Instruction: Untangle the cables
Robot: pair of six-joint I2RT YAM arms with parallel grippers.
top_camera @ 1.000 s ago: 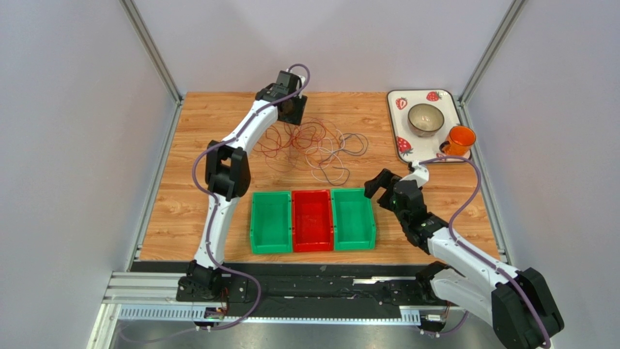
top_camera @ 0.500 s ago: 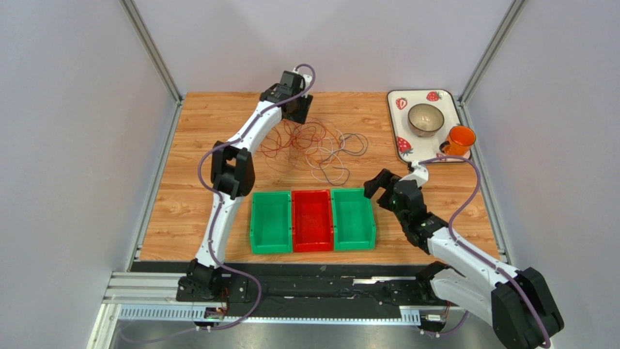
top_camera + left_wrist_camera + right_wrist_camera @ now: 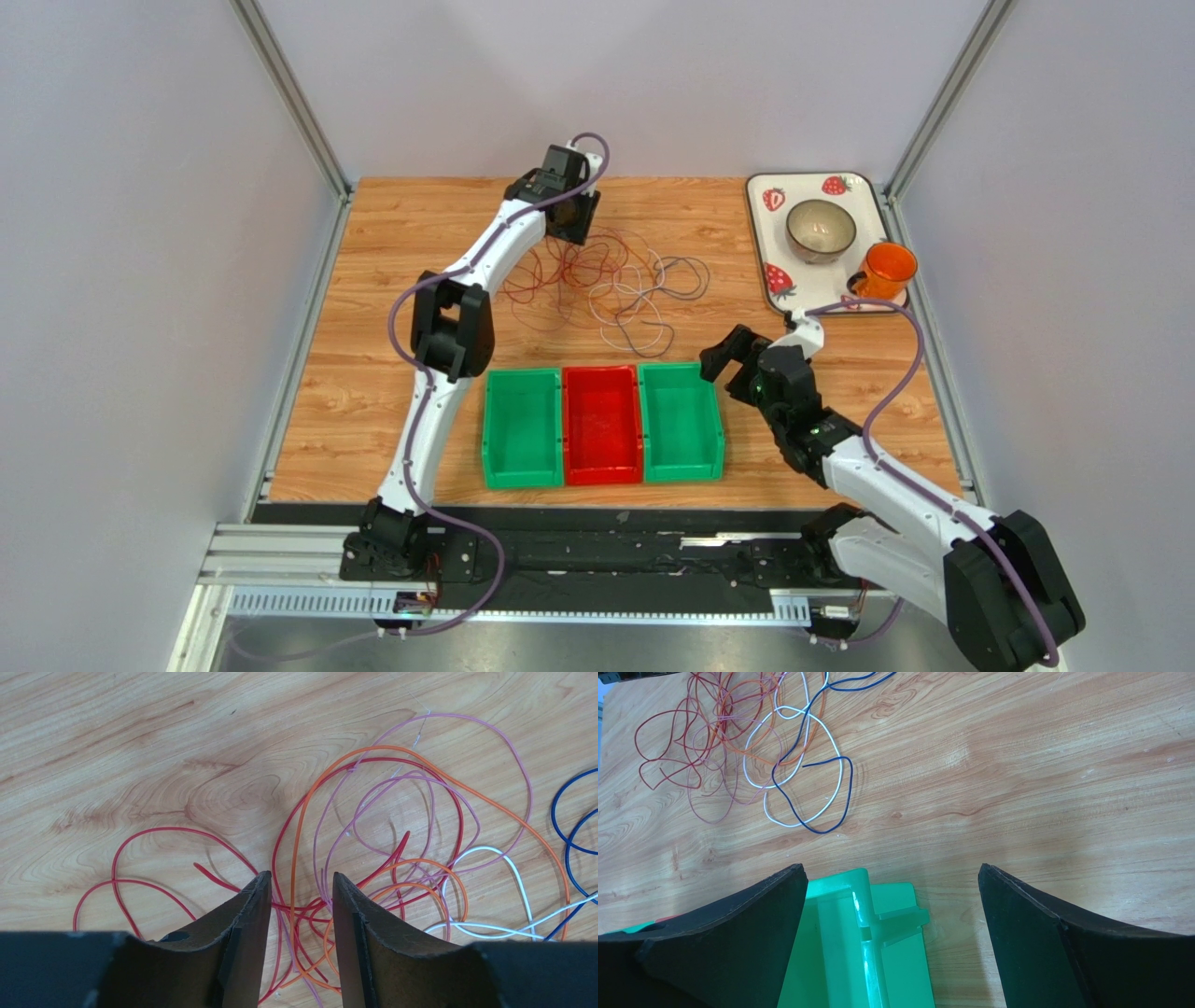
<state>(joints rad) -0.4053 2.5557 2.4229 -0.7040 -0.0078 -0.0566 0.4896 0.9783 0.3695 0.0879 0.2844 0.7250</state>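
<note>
Two green bins [image 3: 522, 427], one red bin [image 3: 602, 424]; one cable tangle [image 3: 613, 284]; left jaws part-open astride it, right jaws wide-open.

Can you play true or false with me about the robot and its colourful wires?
1. The left pincer is down over the cables, with red and orange strands between its fingers. True.
2. The right pincer is gripping a blue cable. False: it is open and empty, above a green bin.
3. The red bin sits between two green bins. True.
4. The orange cup lies inside the red bin. False: it stands at the edge of the tray.
5. The bowl sits on the tray. True.
</note>
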